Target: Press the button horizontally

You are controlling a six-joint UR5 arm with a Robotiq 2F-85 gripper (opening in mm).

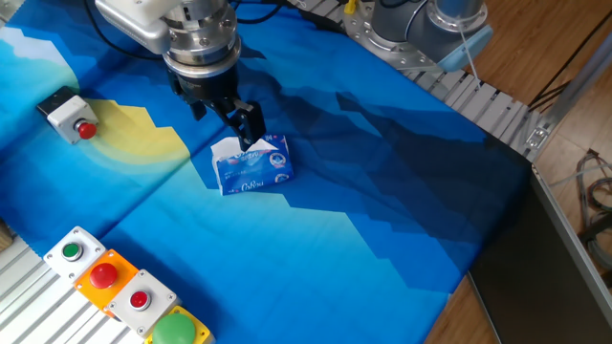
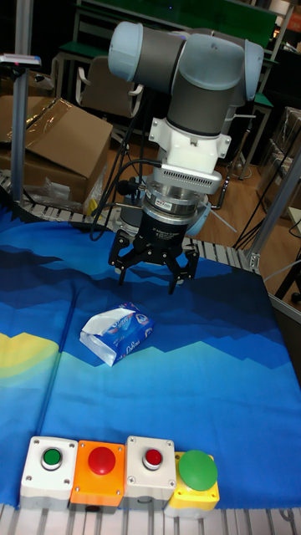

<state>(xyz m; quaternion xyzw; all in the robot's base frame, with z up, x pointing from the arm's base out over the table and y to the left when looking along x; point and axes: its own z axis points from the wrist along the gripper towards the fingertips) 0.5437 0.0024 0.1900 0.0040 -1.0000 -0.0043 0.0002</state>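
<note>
While the jaws hang spread above, a blue cloth (image 2: 209, 376) lies before cardboard boxes (image 2: 58, 146).

At the table's (image 1: 382, 191) left side sits the button (image 1: 74, 117), well apart from the tissue pack (image 1: 253, 164) mid-table. The hand (image 1: 225, 117) hangs just behind the pack; four button boxes (image 1: 124, 291) line the front edge.

Setting: robotics lab or workshop. Evidence: 1 grey robot arm (image 2: 196, 75), blue cloth-covered table (image 1: 382, 191), aluminium rails (image 1: 483, 105), opened cardboard box (image 2: 58, 142), loose cables (image 1: 595, 196).
</note>
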